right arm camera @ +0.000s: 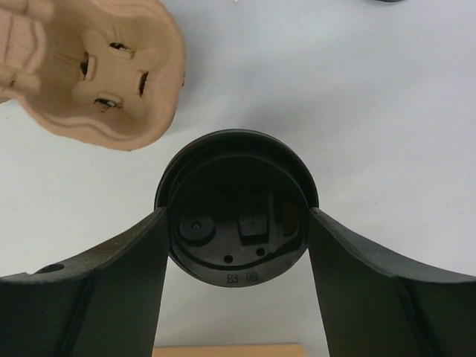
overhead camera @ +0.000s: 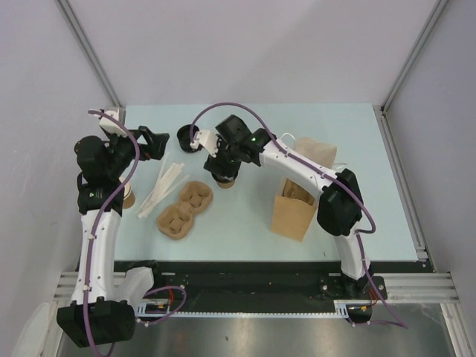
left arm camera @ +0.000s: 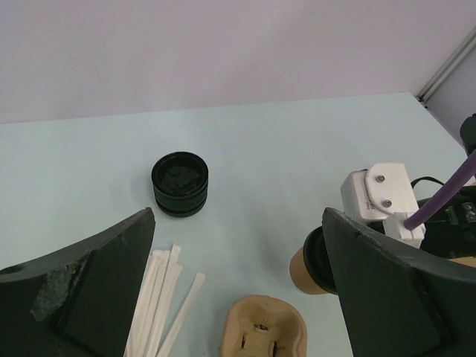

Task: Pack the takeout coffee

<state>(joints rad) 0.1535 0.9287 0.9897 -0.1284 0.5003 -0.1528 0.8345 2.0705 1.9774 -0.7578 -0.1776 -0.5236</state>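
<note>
One lidded cup (right arm camera: 236, 216), one half-hidden cup (overhead camera: 128, 198), one lid stack (left arm camera: 180, 184), one carrier (overhead camera: 184, 210), one bag (overhead camera: 292, 212) (overhead camera: 318, 152), perhaps five straws (overhead camera: 163, 186).

Bare pale green table (overhead camera: 245, 223) lies open between the brown moulded pulp cup carrier (overhead camera: 184, 210) and the upright, open brown paper bag (overhead camera: 294, 212). The carrier sits just beside the small brown paper cup with a black plastic lid (right arm camera: 236, 216). White paper-wrapped straws (overhead camera: 163, 186) and a stack of black plastic lids (overhead camera: 186, 138) crowd the left side, while the far right of the table is bare.
</note>
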